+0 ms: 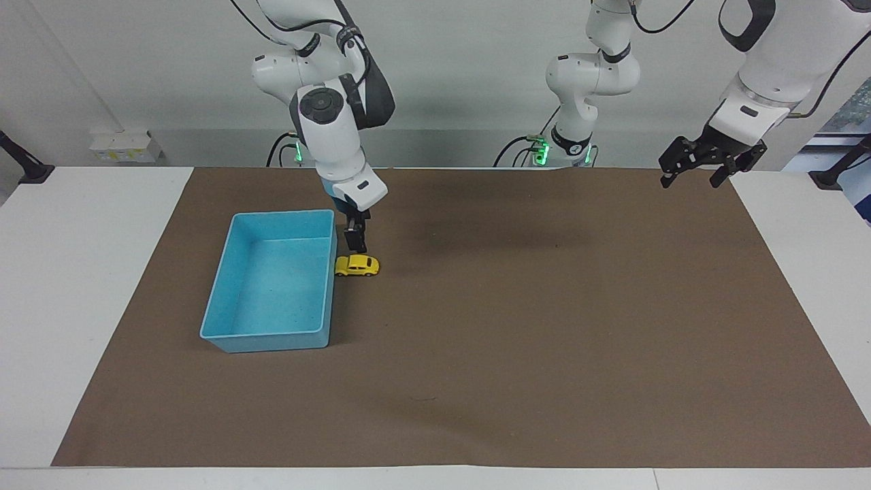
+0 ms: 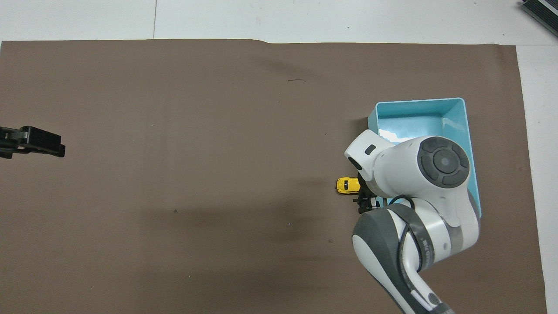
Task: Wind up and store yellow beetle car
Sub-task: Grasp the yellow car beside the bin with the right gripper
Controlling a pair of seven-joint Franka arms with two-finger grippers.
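Observation:
The yellow beetle car stands on the brown mat, touching the blue tray's long wall on the side toward the left arm's end. My right gripper points down above the car, still well clear of its roof. In the overhead view the right arm covers part of the car and of the tray, and only a bit of the gripper shows. The tray is empty. My left gripper waits open and empty in the air over the middle of the mat's edge at the left arm's end.
The brown mat covers most of the white table. The right arm's elbow and forearm hang over the tray's end nearest the robots.

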